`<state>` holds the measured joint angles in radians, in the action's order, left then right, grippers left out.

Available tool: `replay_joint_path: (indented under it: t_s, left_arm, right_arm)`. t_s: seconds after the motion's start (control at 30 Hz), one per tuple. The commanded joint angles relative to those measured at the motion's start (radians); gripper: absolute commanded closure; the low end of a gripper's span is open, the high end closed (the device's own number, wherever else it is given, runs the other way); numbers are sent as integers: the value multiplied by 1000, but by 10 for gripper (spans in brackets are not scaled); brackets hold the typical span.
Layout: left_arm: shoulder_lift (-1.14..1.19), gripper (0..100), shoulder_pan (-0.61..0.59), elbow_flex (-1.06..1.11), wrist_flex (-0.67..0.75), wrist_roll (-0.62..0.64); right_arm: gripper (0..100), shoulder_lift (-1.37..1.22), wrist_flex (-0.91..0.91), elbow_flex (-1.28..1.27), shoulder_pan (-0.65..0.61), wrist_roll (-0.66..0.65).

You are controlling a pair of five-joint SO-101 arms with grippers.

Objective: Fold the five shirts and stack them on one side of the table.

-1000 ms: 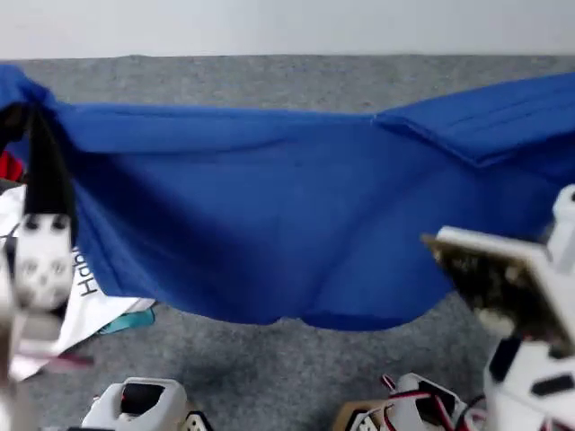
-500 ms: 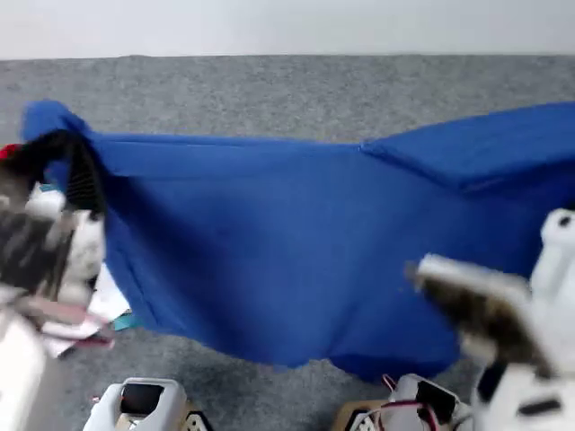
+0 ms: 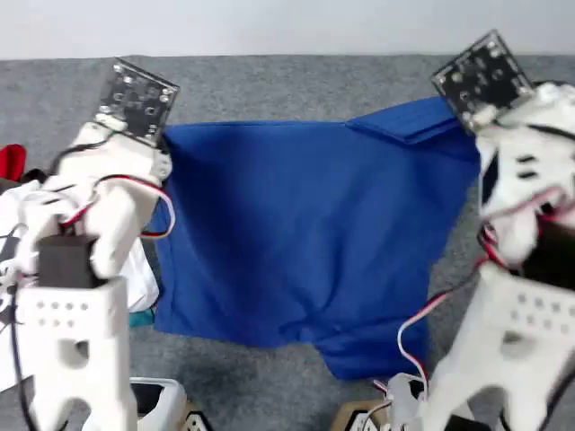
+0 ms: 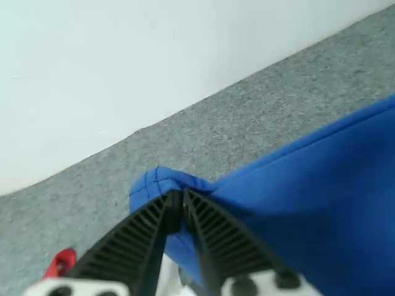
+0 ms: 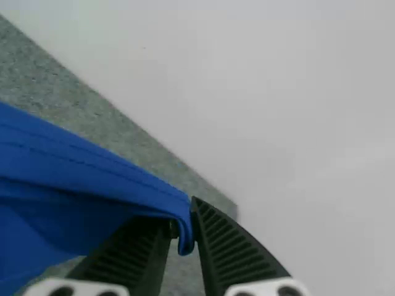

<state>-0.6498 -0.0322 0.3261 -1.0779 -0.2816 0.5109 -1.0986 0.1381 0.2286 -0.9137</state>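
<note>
A: Biggest first, quick?
B: Grey table (image 3: pixel 296 85), pale wall (image 3: pixel 287 27) at the far end. Then blue shirt (image 3: pixel 305 233), spread wide over the mid of the table, near hem close to the arm bases.
A: Long way of it?
B: Side to side. Far edge stretched btw the two arms, one corner each.
A: Arms?
B: L arm (image 3: pixel 108 215) up tall on its own side, bent over fwd, wrist tipped down at the far L corner. R arm (image 3: pixel 512 314) in the same pose, like a mirror, at the far R corner. About even, so neither nearer.
A: Claws?
B: L claw (image 4: pixel 179 203) pinched tight on a small bunched blue corner. R claw (image 5: pixel 183 228) pinched tight on the blue hem, w/ a bit of fold poking out past the tips.
A: Which way from the claws to the rest of the shirt?
B: Back toward the bases, and inward. Prob next: bring the far edge over to the near hem for a fold, or lay it down flat. Needs both claws level and in step, else a crooked fold. Just a guess.
A: Small stuff?
B: White cloth (image 3: pixel 20 205), maybe another shirt, beside L arm. Touching the blue edge or not, can't tell. Tiny red bit (image 3: pixel 11 162) just past it.
</note>
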Motion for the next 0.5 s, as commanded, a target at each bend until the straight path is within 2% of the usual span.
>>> replay_joint_path:
  t_s: [0.0, 0.13, 0.23, 0.47]
  left_arm:
    - [32, 995, 0, 136, 236, -3]
    - [192, 995, -6, 127, 365, -3]
    - [345, 995, -6, 41, 437, -3]
    - [707, 995, -8, -326, 448, -3]
  right_arm:
    - [988, -31, 194, -91, -10, -2]
    - [988, -85, 409, -207, -30, -5]
    - [988, -142, 552, -253, -51, -3]
    - [988, -311, 858, -258, -90, -8]
